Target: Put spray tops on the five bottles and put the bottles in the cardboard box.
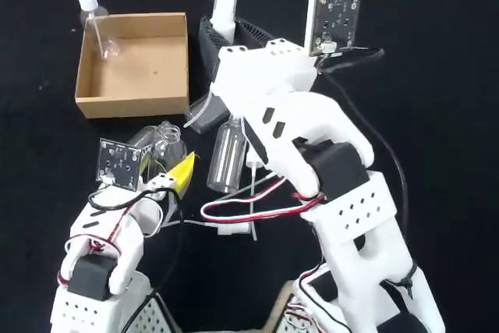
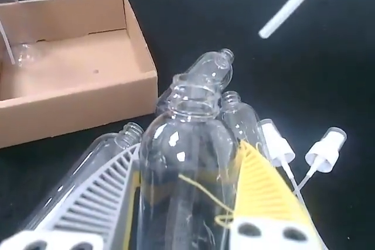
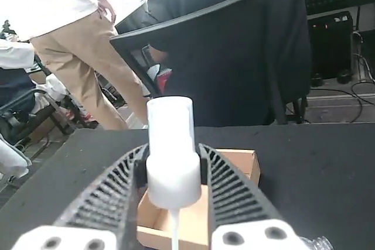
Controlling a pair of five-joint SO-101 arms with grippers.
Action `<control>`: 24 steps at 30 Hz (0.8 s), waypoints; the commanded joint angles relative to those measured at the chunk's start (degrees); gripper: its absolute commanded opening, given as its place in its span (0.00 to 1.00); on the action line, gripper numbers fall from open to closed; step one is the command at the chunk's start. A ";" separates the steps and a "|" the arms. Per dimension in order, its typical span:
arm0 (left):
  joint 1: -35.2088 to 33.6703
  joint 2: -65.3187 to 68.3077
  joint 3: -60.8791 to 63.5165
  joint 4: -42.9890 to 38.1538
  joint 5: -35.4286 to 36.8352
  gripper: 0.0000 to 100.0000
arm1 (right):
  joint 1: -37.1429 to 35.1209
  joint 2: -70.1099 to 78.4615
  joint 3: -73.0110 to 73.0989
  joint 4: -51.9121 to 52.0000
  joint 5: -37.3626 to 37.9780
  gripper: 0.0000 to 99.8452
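Your left hand (image 2: 190,147) is clamped on an open bottle (image 2: 187,168), which sits between the grey and yellow fingers with its bare neck pointing away from the camera. In the high view this hand is at lower left, just below the cardboard box (image 1: 132,104).

Your right hand (image 3: 173,156) grips a spray top (image 3: 170,121) upright, its tube hanging down between the fingers. In the high view it is at top centre, right of the box.

A capped bottle (image 1: 97,25) leans in the box's upper left corner. More bare bottles (image 2: 214,68) lie on the black table (image 1: 437,76) just beyond the held one, and two loose spray tops (image 2: 275,144) lie beside them, at the lower right of the left wrist view.
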 commanded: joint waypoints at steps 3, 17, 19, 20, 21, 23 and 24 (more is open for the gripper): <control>0.66 -0.44 -1.19 -1.14 0.53 0.09 | -0.70 -1.19 2.95 -7.21 0.00 0.04; 0.40 -0.35 1.98 -15.82 0.44 0.09 | 1.85 -4.97 4.00 -7.91 0.00 0.04; 0.57 -0.35 4.53 -19.78 0.62 0.09 | 1.85 -6.81 3.30 -5.45 0.09 0.04; 0.57 -0.35 5.76 -21.45 0.62 0.09 | 1.85 -7.69 3.30 -4.92 0.09 0.04; 0.31 -0.35 6.64 -23.03 0.62 0.09 | 1.85 -8.48 3.30 -4.84 0.09 0.04; 0.13 -0.35 7.87 -24.70 0.62 0.09 | 1.85 -9.54 3.21 -4.92 0.09 0.04; 0.22 -0.35 8.31 -25.23 0.62 0.09 | 1.85 -9.80 3.21 -5.01 0.09 0.04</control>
